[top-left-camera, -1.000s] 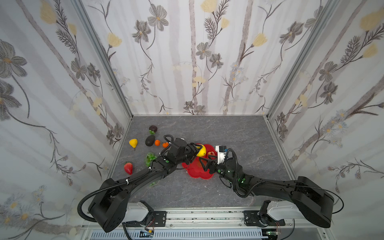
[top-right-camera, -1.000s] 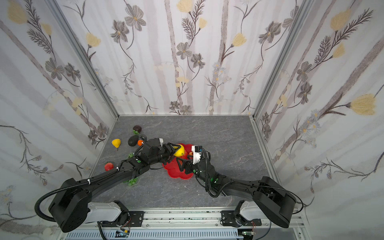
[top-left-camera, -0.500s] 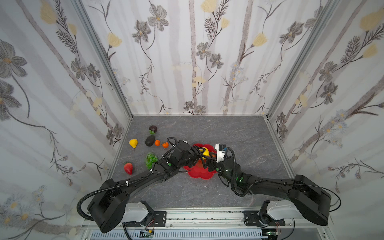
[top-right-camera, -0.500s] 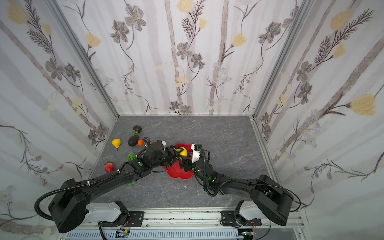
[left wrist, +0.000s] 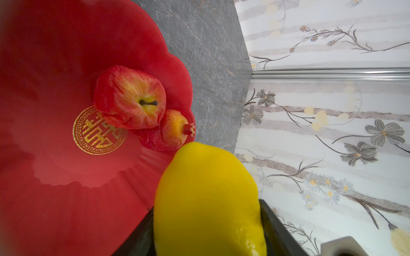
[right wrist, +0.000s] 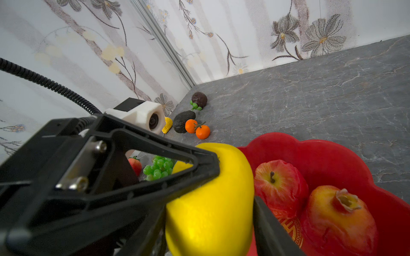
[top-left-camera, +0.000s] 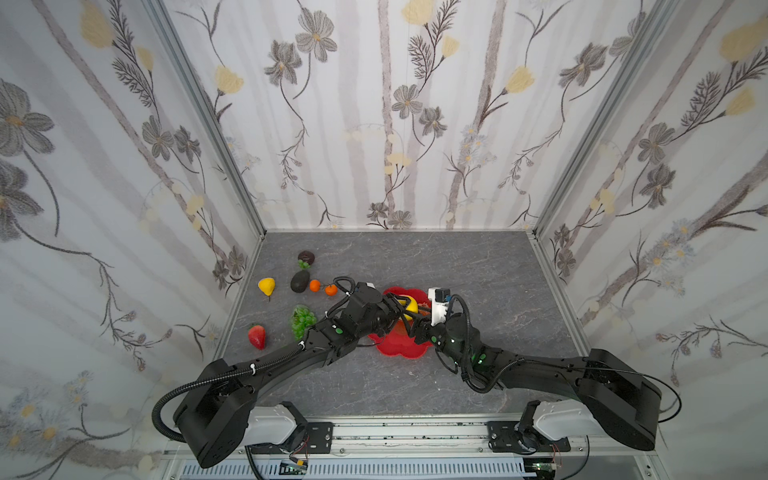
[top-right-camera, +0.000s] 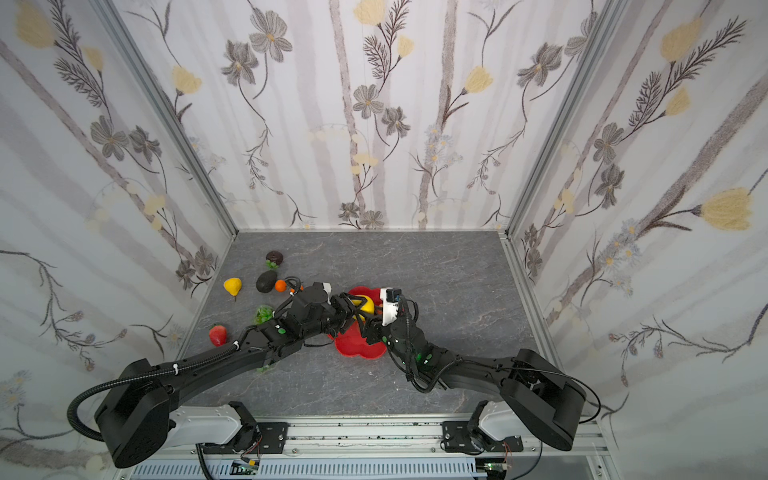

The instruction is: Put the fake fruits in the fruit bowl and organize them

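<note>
L gripper (top-left-camera: 399, 311) clamps lemon (top-left-camera: 410, 306) above fruit bowl's (top-left-camera: 399, 353) 12 o'clock half, not yet set down. R gripper (top-left-camera: 412, 323) comes at lemon from its 5 o'clock, jaws either side of same fruit, both seem touching; can't tell if it grips. Lemon's long axis runs outward along L gripper's reach, per L wrist view. In bowl: apple (left wrist: 129, 97) + pomegranate (left wrist: 174, 128), touching each other, just beside lemon, so tight drop spot w/ two grippers crowding. On bench (top-left-camera: 478, 270) at bowl's 9–11 o'clock, nearer L arm: tangerines (top-left-camera: 322, 287), avocado (top-left-camera: 300, 281), grapes (top-left-camera: 302, 321), strawberry (top-left-camera: 257, 336).
</note>
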Robot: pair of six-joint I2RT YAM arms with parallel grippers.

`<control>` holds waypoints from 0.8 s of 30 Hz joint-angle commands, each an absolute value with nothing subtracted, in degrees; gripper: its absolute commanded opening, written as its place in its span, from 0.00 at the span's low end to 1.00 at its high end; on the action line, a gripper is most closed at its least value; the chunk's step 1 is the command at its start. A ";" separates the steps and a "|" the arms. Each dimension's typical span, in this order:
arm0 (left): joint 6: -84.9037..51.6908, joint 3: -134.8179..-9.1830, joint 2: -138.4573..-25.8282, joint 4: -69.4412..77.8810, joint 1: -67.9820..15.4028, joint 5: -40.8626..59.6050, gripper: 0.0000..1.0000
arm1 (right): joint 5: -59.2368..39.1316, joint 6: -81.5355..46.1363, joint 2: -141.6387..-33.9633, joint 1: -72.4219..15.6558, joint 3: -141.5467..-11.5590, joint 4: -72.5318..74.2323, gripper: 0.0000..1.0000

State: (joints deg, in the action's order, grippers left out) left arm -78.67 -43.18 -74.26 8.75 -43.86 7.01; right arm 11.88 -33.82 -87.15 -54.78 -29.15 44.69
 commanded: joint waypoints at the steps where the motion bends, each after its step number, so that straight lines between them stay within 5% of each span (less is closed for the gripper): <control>1: -78.84 -42.87 -73.61 9.50 -43.86 5.52 0.61 | 11.88 -34.22 -86.76 -54.84 -29.66 46.30 0.55; 14: -68.36 -40.99 -65.56 2.57 -40.53 0.58 0.87 | 14.95 -31.96 -83.36 -54.84 -31.15 30.79 0.53; 24: -55.12 -38.88 -49.65 -15.08 -34.28 -9.04 0.92 | 14.11 -28.76 -75.72 -54.84 -29.74 14.26 0.53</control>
